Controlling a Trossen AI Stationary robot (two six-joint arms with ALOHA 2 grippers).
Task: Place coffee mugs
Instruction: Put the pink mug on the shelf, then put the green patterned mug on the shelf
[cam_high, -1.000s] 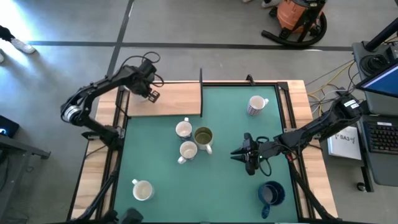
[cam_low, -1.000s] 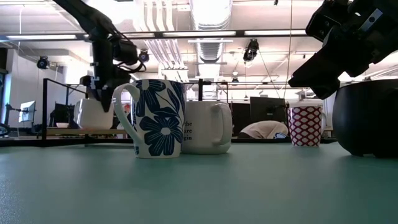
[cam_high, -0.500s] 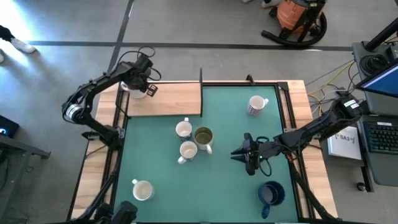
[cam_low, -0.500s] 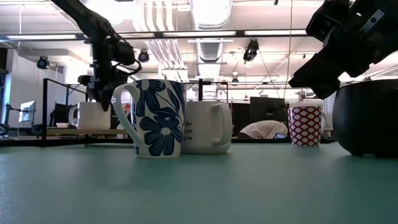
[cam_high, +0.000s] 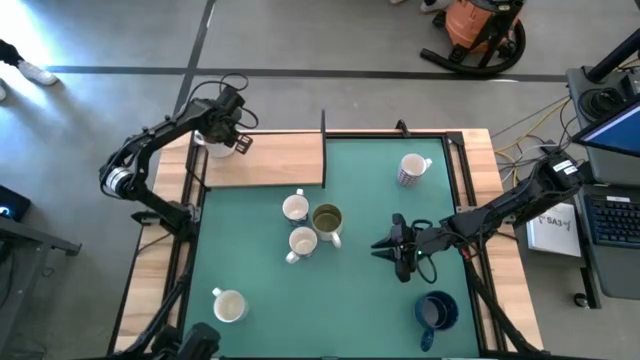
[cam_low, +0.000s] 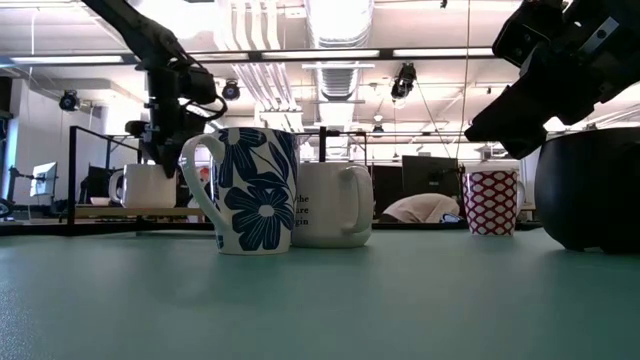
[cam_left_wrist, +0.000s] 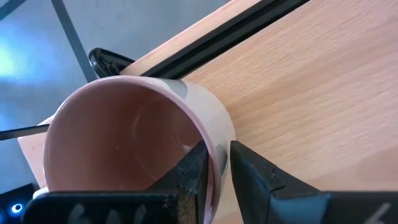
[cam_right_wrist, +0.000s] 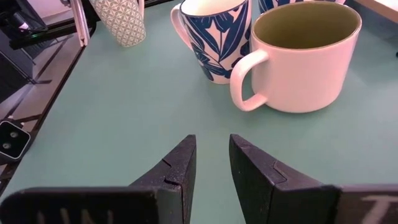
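Left gripper (cam_left_wrist: 216, 163): fingers narrowly straddling the rim of a white, pink-lined ceramic mug (cam_left_wrist: 134, 140) on the pale wooden board (cam_left_wrist: 311, 93). Right gripper (cam_right_wrist: 211, 158): fingers slightly parted, empty, above the green table (cam_right_wrist: 112, 118).

Green table mat (cam_high: 360, 300), pale wood board (cam_high: 270, 160), pink-lined cream mug (cam_left_wrist: 130, 143), blue-floral white mug (cam_low: 250, 190), red-lattice mug (cam_low: 491, 201)
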